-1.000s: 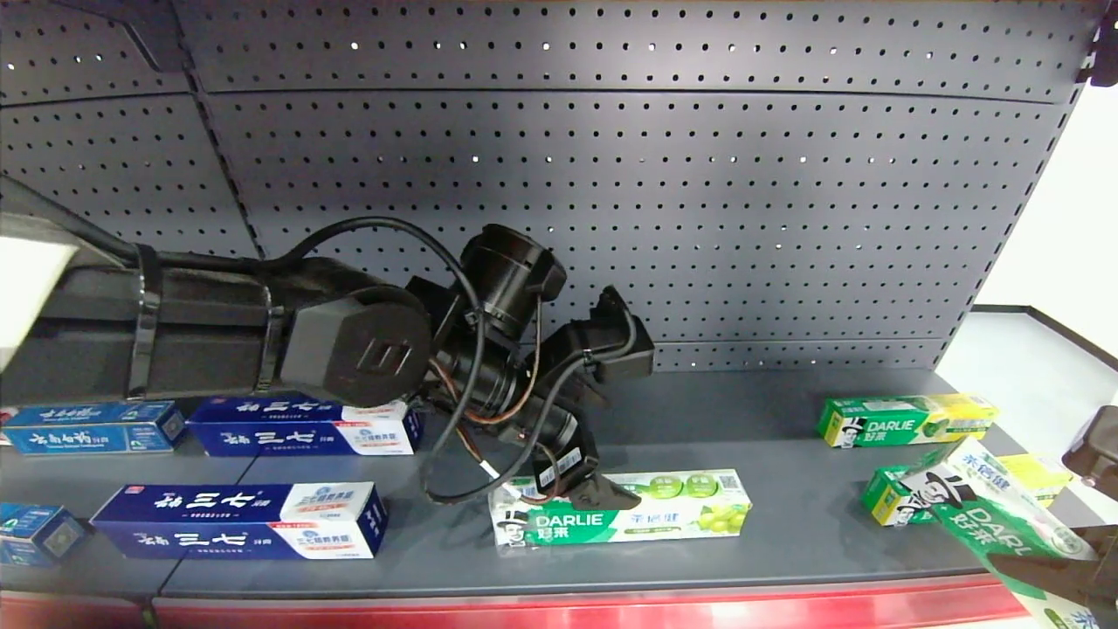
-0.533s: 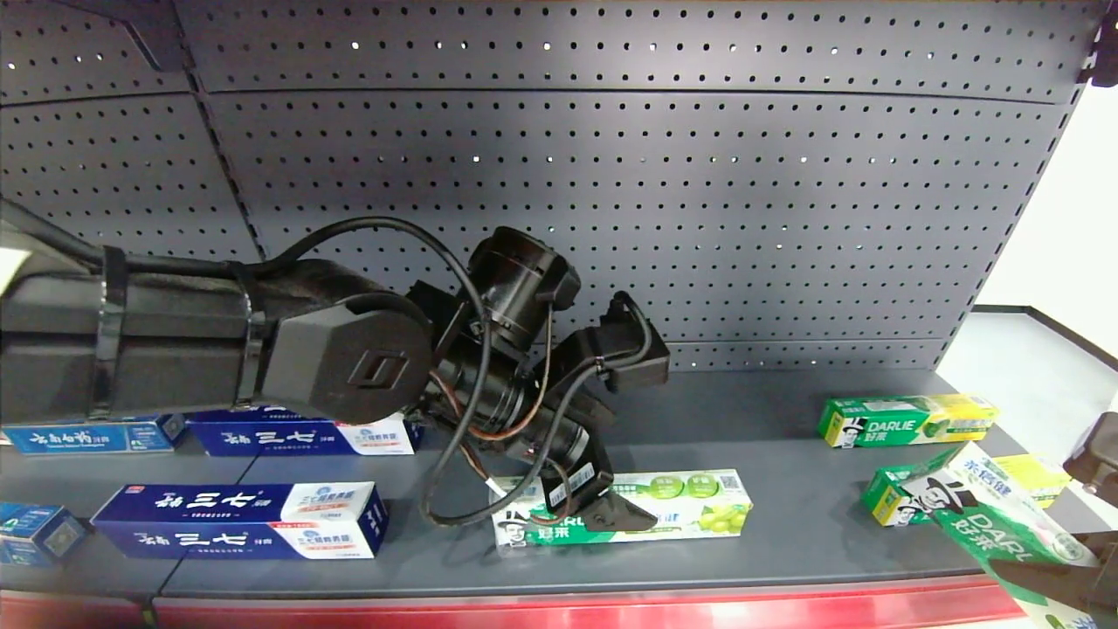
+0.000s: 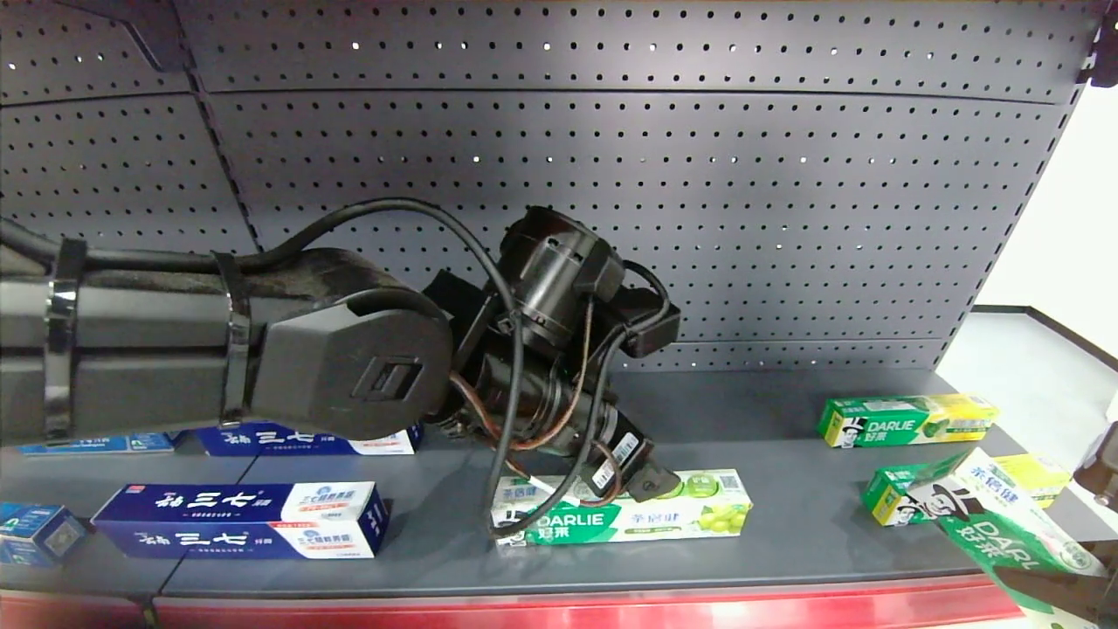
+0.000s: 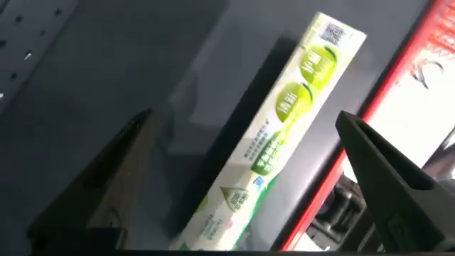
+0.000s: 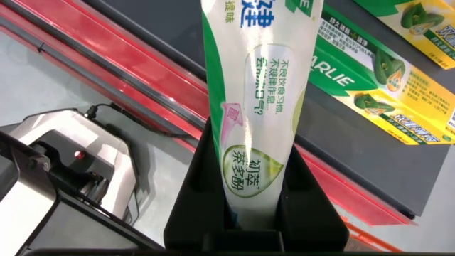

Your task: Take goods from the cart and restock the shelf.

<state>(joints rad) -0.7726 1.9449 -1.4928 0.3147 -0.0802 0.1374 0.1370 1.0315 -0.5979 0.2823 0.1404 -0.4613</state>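
A green toothpaste box [image 3: 690, 515] lies flat on the grey shelf [image 3: 786, 542], near its front edge. My left gripper [image 3: 651, 479] hovers just above the middle of this box [image 4: 284, 121], open, with its fingers [image 4: 114, 185] spread wide on either side and nothing held between them. At the lower right my right gripper [image 3: 1079, 581] is shut on a second green toothpaste box [image 3: 996, 524], held tilted in front of the shelf's right end. In the right wrist view that box [image 5: 259, 107] sticks out from between the fingers of the gripper [image 5: 256, 178].
Blue toothpaste boxes [image 3: 244, 520] lie on the shelf's left part. Two more green boxes [image 3: 908, 419] lie at the right, one [image 3: 886, 496] just behind the held box. A perforated back wall [image 3: 699, 218] closes the shelf. A red strip [image 3: 611, 607] runs along its front edge.
My left wrist has turned and risen, and its gripper has slid right along the middle box, which stays lying on the shelf. The box in my right gripper has hardly moved.
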